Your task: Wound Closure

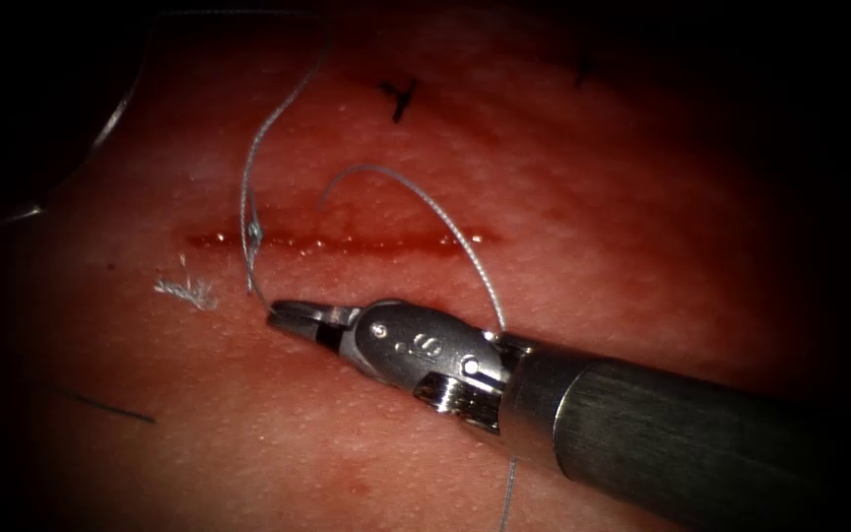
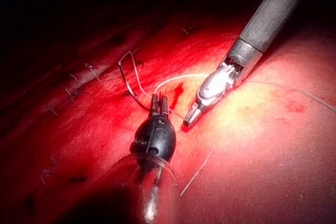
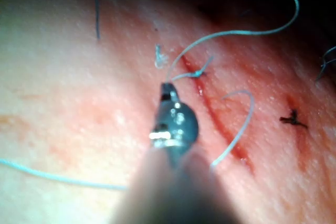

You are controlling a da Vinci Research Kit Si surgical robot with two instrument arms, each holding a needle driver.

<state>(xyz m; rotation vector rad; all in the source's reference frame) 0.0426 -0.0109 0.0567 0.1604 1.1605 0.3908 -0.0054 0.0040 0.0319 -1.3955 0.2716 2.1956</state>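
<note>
Currently seeing the right arm's tool (image 1: 288,317) reaching in from the right and lying low over the tissue (image 1: 593,217), on the near side of the cut (image 1: 347,239), tip pointing toward the cut's left end. Finding its jaws pressed together on the thread (image 1: 248,177), pinching it at the very tip, just off the tissue surface. Following that thread up from the tip, crossing the cut at a small knot (image 1: 253,234) near the left end, then curving away over the far side of the tissue. Noticing a second strand (image 1: 425,202) arching over the cut and coming down beside the tool's wrist. Seeing red fluid (image 1: 396,239) glistening along the cut line, frayed cut ends (image 1: 187,292) lying on the tissue left of the tool's tip, and a dark stitch (image 1: 401,99) sitting well beyond the cut.

Looking from the left wrist, finding the left arm's tool (image 2: 159,100) standing just beside the right tool's tip, apart from it. Not being able to tell how its grip stands. Seeing a thin dark curved strand (image 2: 126,80) rising off the tissue by its tip; needle or thread, not telling which.
</note>
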